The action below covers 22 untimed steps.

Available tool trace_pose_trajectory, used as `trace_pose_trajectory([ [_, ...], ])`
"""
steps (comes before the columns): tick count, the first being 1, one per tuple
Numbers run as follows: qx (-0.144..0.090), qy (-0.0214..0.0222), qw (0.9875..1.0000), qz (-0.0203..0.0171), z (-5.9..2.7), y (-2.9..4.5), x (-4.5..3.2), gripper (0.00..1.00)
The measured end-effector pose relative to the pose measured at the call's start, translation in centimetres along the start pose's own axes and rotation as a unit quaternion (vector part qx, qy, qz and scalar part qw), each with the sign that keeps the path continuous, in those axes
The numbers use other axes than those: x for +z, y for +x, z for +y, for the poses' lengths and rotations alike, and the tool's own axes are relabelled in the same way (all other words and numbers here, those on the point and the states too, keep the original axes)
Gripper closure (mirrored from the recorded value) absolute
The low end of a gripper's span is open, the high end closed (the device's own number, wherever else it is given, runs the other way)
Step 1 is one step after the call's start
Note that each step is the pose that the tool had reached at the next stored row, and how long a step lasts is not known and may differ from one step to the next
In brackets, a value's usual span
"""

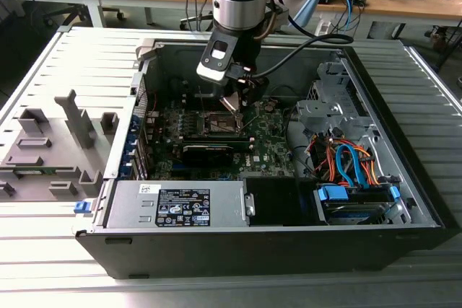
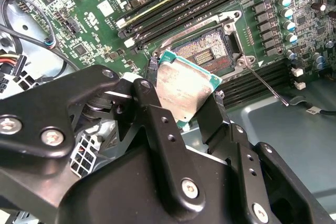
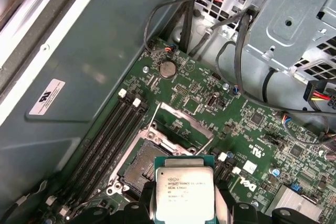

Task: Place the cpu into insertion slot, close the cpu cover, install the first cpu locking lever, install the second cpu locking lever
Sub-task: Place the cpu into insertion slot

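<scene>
The cpu (image 2: 182,88) is clasped by its edges in the gripper (image 1: 236,104) and held just above the uncovered slot (image 2: 206,55), not yet seated. This is seen in the upper middle of the exterior view. If it were lowered skewed or off-centre, the slot could be damaged. If the clasp were loosened early, the cpu could land crooked.

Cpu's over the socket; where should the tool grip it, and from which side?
By two opposite edges, coming from its metal-face side. The cpu is a thin flat square, so only its edges offer purchase, and its underside must stay free for the insertion slot. The tool grips it that way now.
</scene>
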<state>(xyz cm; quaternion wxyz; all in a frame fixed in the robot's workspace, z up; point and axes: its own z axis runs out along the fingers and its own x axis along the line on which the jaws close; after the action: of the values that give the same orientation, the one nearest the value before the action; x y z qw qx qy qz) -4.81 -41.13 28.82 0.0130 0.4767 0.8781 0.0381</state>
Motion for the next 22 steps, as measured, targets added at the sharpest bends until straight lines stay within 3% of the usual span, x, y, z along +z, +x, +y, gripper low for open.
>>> trace_pose_trajectory([
  [22,0.018,-0.0002,0.9998,-0.0014,0.0,0.0,0.0,0.46],
])
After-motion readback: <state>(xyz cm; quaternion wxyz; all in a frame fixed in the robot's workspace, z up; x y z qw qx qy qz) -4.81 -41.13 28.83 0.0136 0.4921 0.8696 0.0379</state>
